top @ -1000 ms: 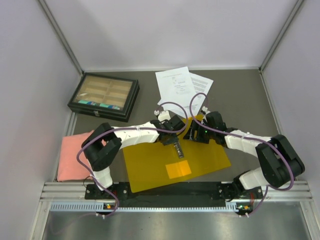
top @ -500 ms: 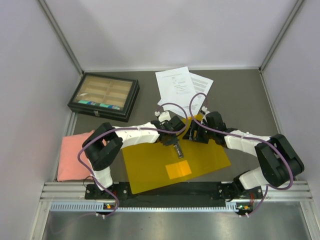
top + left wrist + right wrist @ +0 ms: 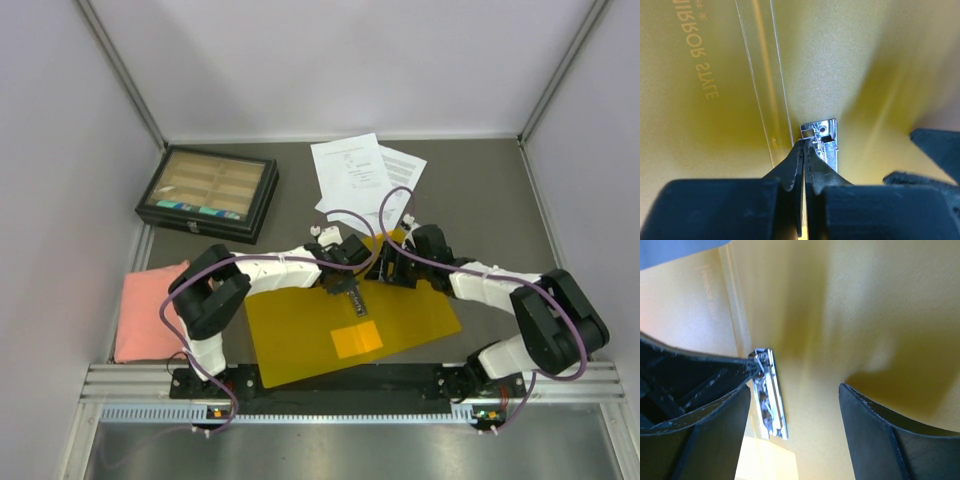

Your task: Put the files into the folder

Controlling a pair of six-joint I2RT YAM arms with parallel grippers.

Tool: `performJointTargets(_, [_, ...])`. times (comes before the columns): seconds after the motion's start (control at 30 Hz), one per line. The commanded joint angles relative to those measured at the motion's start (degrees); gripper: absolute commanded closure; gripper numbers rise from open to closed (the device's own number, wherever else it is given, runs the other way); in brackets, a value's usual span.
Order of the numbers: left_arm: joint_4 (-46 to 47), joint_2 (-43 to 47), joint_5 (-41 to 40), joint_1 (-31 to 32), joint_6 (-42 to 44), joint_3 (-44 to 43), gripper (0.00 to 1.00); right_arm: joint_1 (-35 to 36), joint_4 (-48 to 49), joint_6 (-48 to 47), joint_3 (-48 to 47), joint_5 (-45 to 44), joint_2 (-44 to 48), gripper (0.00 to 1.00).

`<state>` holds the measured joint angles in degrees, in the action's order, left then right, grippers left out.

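The yellow folder (image 3: pixel 300 335) lies flat near the table's front, with its metal clip (image 3: pixel 356 300) and orange pocket (image 3: pixel 357 339) showing. My left gripper (image 3: pixel 345 278) is shut, its tips pinching the wire end of the clip (image 3: pixel 822 142); the folder (image 3: pixel 865 60) fills the left wrist view around the gripper (image 3: pixel 804 143). My right gripper (image 3: pixel 388 268) is open over the folder's far edge. In the right wrist view this gripper (image 3: pixel 794 390) hovers above the folder (image 3: pixel 840 305), with the clip (image 3: pixel 771 400) beside its left finger. The files (image 3: pixel 358 175) lie behind, apart from the folder.
A black compartment box (image 3: pixel 208 192) stands at the back left. A pink cloth (image 3: pixel 148 312) lies at the left front. Grey walls close the table on three sides.
My left gripper has lowered slightly and shut at the clip and its wrist has turned a little. The right arm and the folder have barely moved.
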<state>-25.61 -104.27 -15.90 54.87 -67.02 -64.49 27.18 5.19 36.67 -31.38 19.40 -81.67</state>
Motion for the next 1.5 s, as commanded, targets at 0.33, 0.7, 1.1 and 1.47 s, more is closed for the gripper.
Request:
performJointTargets(0.33, [2.6,-0.1,4.8,0.1,-2.9,3.0,1.00,1.9,0.0,-0.7,12.6,17.2,5.4,0.51])
performJointTargets(0.7, [2.9,0.5,4.2,0.3,-3.4,4.1,1.00,8.7,9.3,2.4,9.7,14.3,-0.8,0.82])
performJointTargets(1.1, [3.5,0.9,4.1,0.3,-2.3,4.7,1.00,8.6,11.7,4.7,7.5,12.7,-3.5,0.83])
performJointTargets(1.47, [3.5,1.6,3.6,0.2,-2.0,5.0,1.00,8.6,12.6,4.8,6.8,12.9,-5.0,0.88])
